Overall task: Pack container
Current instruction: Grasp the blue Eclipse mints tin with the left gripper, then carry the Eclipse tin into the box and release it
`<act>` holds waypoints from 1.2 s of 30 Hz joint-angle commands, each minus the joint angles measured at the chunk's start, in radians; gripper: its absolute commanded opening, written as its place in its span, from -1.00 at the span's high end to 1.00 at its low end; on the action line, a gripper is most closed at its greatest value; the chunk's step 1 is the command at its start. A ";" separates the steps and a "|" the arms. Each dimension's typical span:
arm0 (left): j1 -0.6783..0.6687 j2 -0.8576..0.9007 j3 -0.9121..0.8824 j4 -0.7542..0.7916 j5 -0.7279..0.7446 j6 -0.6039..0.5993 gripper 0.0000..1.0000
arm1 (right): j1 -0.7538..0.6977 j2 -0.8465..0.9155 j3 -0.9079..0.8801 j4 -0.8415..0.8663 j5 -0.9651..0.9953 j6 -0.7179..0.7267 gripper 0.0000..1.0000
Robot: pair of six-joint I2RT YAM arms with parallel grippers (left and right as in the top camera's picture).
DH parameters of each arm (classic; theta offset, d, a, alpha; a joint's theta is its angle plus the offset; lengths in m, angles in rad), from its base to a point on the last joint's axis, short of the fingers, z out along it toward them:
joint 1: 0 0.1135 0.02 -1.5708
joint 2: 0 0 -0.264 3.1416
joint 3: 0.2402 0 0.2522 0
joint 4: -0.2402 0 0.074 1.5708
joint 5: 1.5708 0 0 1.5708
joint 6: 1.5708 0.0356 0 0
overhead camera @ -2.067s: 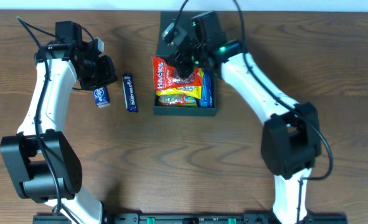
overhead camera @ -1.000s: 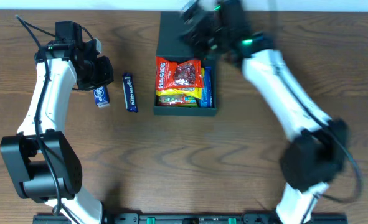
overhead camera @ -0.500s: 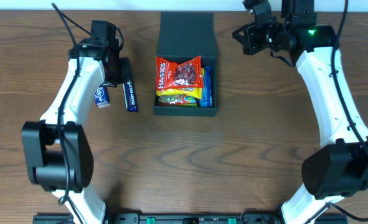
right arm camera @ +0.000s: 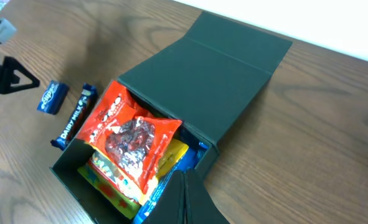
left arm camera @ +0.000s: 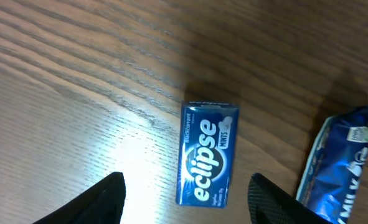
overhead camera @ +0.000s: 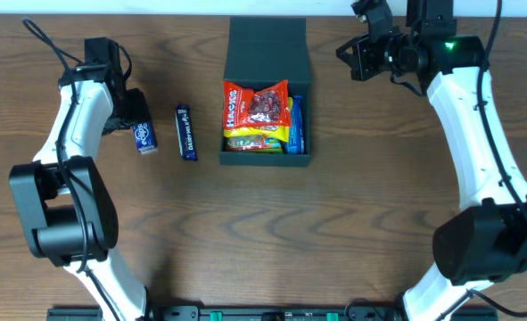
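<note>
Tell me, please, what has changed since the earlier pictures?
The right claw lifted off the snacks in the box and withdrew far right, empty. The left claw swung toward the bar, then back over the mints. Box, snacks, bar, mints stayed put.

Evenly, brightly lit from above; white glare on table point(left arm camera: 126, 146) in left wrist view; soft shadows; nearest foreground blurred.
</note>
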 commanded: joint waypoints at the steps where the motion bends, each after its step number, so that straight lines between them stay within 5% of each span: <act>1: 0.000 0.061 -0.005 0.001 0.022 0.037 -0.29 | -0.001 0.005 0.000 -0.001 -0.007 0.003 0.97; 8: -0.001 0.122 -0.005 0.033 0.024 0.071 -0.22 | -0.001 0.005 0.000 0.000 -0.007 0.003 0.97; 17: 0.001 0.158 -0.005 0.057 0.026 0.072 0.23 | -0.001 0.005 0.000 0.001 -0.007 0.003 0.96; 22: 0.001 0.158 -0.005 0.055 0.025 0.071 0.30 | -0.001 0.005 0.000 0.001 0.013 0.003 0.96; 31: 0.000 0.150 -0.002 0.016 0.027 0.069 0.88 | -0.003 0.005 0.000 0.000 0.040 0.003 0.97; 36: -0.016 0.093 0.065 -0.074 0.037 0.071 0.88 | -0.003 0.005 0.000 0.003 0.088 0.003 0.97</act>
